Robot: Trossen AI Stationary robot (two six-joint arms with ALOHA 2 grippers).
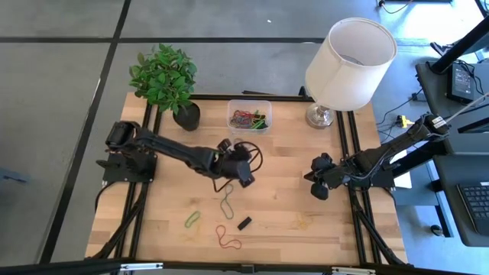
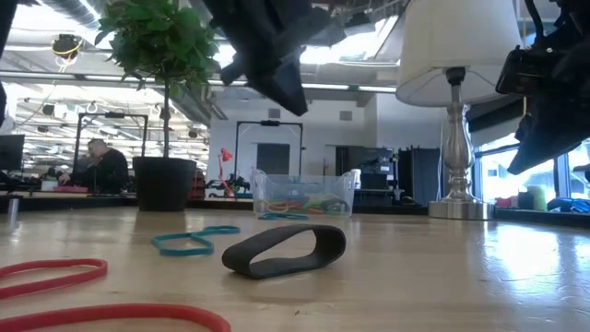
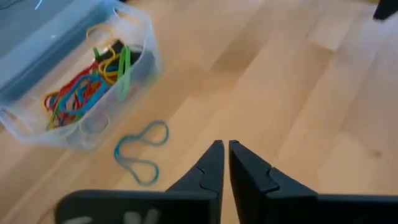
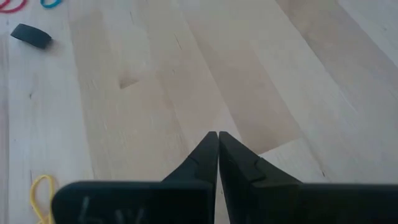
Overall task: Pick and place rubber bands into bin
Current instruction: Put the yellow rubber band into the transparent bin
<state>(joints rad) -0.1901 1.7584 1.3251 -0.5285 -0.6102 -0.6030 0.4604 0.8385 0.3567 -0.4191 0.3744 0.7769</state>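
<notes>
The clear bin (image 1: 250,117) stands at the table's far middle and holds several coloured rubber bands (image 3: 87,87). A teal band (image 3: 142,151) lies flat on the table just in front of the bin. More bands lie near the front edge: green (image 1: 192,220), teal (image 1: 227,205), red (image 1: 227,238), black (image 2: 284,251) and yellow (image 1: 306,224). My left gripper (image 3: 226,152) hovers above the table near the bin, shut and empty. My right gripper (image 4: 218,140) is shut and empty above the table's right side.
A potted plant (image 1: 168,80) stands at the far left and a lamp (image 1: 348,61) at the far right, on either side of the bin. Bare wood lies between the two grippers.
</notes>
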